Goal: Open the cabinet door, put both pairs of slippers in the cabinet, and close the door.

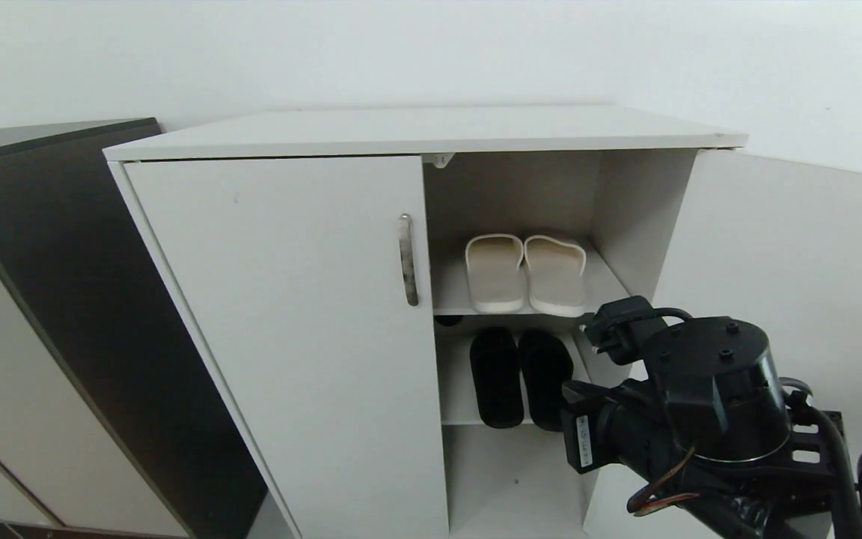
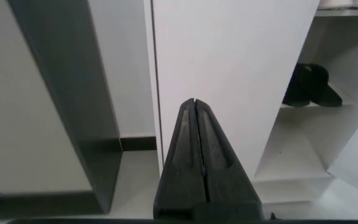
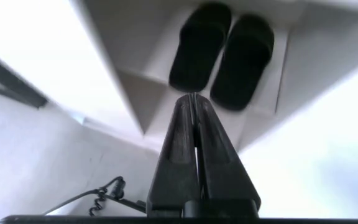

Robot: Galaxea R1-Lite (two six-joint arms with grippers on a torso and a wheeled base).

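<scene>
- Key relation: the open door (image 1: 790,284) is hung on the cabinet's (image 1: 431,131) right side and swung out wide. It is seen to the right of the R arm, panel upright, long axis vertical. Its free edge can't be made out behind the arm.
- A sweep from right to left, back toward the cabinet front, is judged to be what's needed next.
- R gripper (image 3: 194,96): fingers pressed together, nothing held. It is aimed into the cabinet's open right half, at the black pair (image 3: 222,53). It is near them and not touching.
- L gripper (image 2: 194,101): fingers also flat together, empty. It is held low in front of the cabinet's shut door (image 1: 289,314).
- The R arm is judged nearer the open door. The L arm is across the cabinet front, well apart from that door.
- Beige pair (image 1: 524,271): set on the cabinet's upper shelf, side by side, long axes running front to back.
- The black pair is set on the shelf just below, same way round. Their near ends are at the shelf's front edge; overhang can't be told.
- Both pairs are inside, so the stowing part is judged done and only the closing is left.
- In the way: the R arm itself is parked before the opening, between the open door and the cabinet front. The door's swing is judged to cross it, so the arm must be cleared or brought round behind the panel first.
- Others: handle (image 1: 407,260) upright on the shut door's inner edge. Dark side of another standing cabinet left of the white one, apart from the door's path.
</scene>
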